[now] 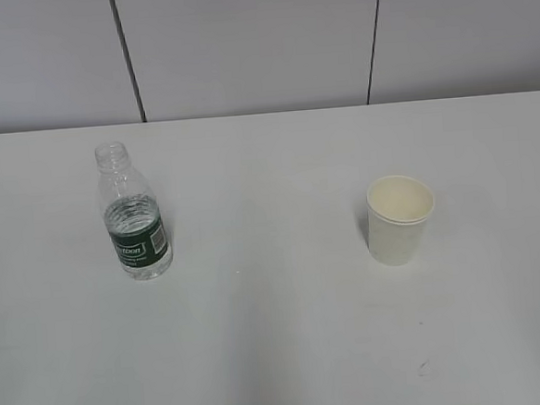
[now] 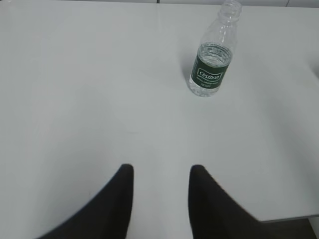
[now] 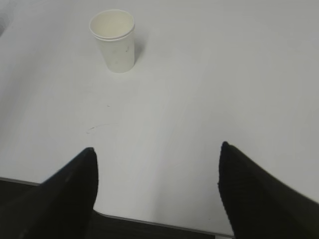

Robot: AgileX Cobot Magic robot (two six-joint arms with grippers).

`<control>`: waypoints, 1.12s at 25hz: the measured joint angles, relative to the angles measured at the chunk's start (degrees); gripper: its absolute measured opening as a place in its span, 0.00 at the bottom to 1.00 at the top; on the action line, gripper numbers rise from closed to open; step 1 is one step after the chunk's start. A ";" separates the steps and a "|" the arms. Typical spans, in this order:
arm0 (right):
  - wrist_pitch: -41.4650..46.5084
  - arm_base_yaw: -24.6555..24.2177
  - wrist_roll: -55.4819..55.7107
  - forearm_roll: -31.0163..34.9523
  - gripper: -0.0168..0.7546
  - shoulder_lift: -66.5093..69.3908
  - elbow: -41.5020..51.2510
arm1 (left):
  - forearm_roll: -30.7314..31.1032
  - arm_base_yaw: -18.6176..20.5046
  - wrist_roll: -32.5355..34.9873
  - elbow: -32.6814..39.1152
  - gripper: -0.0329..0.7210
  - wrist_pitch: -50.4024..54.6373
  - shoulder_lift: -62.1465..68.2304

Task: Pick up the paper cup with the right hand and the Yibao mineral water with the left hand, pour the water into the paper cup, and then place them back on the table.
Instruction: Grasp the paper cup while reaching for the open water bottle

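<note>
The Yibao mineral water (image 1: 134, 221) stands upright and capless on the left of the white table (image 1: 280, 350), partly filled. In the left wrist view the bottle (image 2: 212, 59) stands far ahead and to the right of my left gripper (image 2: 160, 172), which is open and empty. The paper cup (image 1: 399, 218) stands upright and empty on the right of the table. In the right wrist view the cup (image 3: 114, 41) is far ahead and to the left of my right gripper (image 3: 157, 152), which is wide open and empty. Neither arm shows in the exterior view.
A grey panelled wall (image 1: 250, 46) runs behind the table's far edge. The table's near edge (image 3: 149, 220) lies under my right gripper. A small dark mark (image 1: 422, 368) lies on the tabletop near the front right.
</note>
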 joint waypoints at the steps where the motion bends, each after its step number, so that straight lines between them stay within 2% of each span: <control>1: 0.00 0.00 0.00 0.00 0.78 0.00 0.00 | 0.00 0.00 0.00 0.00 0.36 0.00 0.00; 19: -0.38 0.00 2.68 1.02 0.78 0.77 -0.15 | 0.88 0.00 0.00 0.00 0.36 0.00 0.00; 28: -9.67 0.00 2.81 1.02 0.78 5.85 -3.24 | 0.94 0.00 0.00 0.00 0.36 -0.07 0.00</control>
